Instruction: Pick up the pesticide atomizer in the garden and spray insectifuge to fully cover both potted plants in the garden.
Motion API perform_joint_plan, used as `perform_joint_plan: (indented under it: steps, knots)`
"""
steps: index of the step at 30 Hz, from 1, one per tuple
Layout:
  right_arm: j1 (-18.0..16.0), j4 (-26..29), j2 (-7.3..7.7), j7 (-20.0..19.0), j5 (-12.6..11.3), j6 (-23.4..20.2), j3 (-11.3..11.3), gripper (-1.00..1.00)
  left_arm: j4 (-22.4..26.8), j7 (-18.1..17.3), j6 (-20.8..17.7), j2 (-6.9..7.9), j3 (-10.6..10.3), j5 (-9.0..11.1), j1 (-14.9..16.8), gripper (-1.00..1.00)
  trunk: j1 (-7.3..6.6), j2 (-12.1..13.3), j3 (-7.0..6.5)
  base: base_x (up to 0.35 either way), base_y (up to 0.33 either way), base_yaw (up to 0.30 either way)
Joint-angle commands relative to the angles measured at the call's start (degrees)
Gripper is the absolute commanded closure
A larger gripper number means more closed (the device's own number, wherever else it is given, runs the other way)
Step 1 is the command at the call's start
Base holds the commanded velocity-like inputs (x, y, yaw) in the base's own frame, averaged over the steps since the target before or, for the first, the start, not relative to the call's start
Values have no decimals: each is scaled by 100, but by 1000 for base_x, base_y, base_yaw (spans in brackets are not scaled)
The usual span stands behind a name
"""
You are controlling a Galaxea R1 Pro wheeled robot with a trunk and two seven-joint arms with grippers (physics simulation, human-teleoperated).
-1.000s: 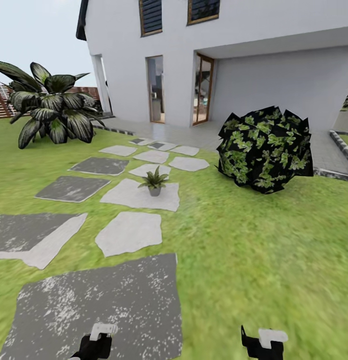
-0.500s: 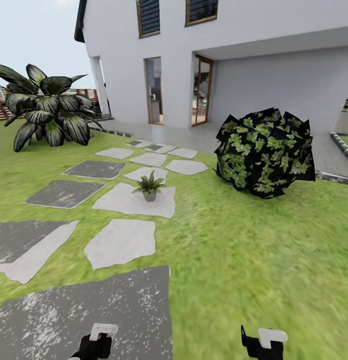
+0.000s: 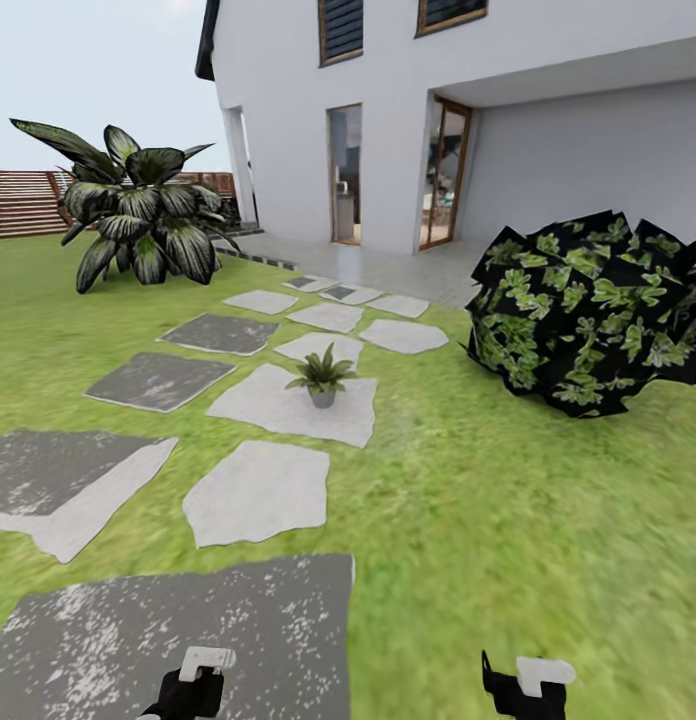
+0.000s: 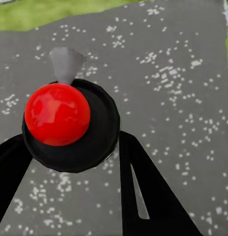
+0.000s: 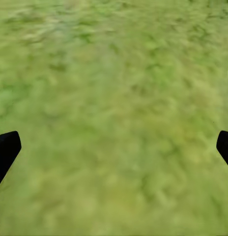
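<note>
One potted plant (image 3: 323, 378), a small green rosette in a tiny grey pot, stands on a pale stepping slab (image 3: 288, 405) a few metres ahead in the garden. The pesticide atomizer (image 4: 62, 118), a black round body with a red cap and a grey nozzle, sits between the black fingers of my left gripper (image 4: 70, 145), which is shut on it above a dark speckled slab (image 4: 168, 73). In the head view my left gripper (image 3: 193, 688) is low at the bottom edge. My right gripper (image 5: 114, 147) hangs open over bare grass, and also shows in the head view (image 3: 523, 685).
Grey and pale stepping slabs (image 3: 158, 380) lead across the lawn to a white house (image 3: 408, 120). A big dark-leaved bush (image 3: 588, 310) stands on the right and another dark plant (image 3: 138, 215) on the left, with a brown slatted fence (image 3: 28, 200) behind it.
The whole head view has swung a little to the left, so house, bush and slabs sit further right. Both grippers hold the same pose.
</note>
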State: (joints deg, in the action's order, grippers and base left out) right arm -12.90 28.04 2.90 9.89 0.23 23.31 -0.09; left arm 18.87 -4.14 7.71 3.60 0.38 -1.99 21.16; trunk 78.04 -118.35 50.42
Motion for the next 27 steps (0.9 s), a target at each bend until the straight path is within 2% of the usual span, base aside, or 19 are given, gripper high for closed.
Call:
perform_joint_plan:
  steps: [1,5,13,15,18,27]
  knots:
    - [-2,-2,0,13,3,16,0,-100,-6,-16,20,0,6,-21,4,100,2,-2,5,281,-115,277]
    - [-2,2,0,13,2,17,0,-100,-6,-16,20,0,6,-21,5,100,2,-2,5,282,-108,180]
    - [-2,0,29,-1,22,24,0,-100,-6,-16,20,0,6,-21,4,100,2,-2,5,310,-29,12]
    - [31,-66,-37,64,-8,33,-66,-100,-40,49,-46,0,73,43,-63,100,2,-2,5,289,0,0]
    - [33,-163,-122,135,-7,33,-125,-100,-46,103,-60,-3,109,34,-118,100,2,-2,5,317,0,0]
    - [34,-453,-130,106,-23,50,-107,-100,-228,107,-35,9,96,15,-172,100,2,-2,5,193,0,0]
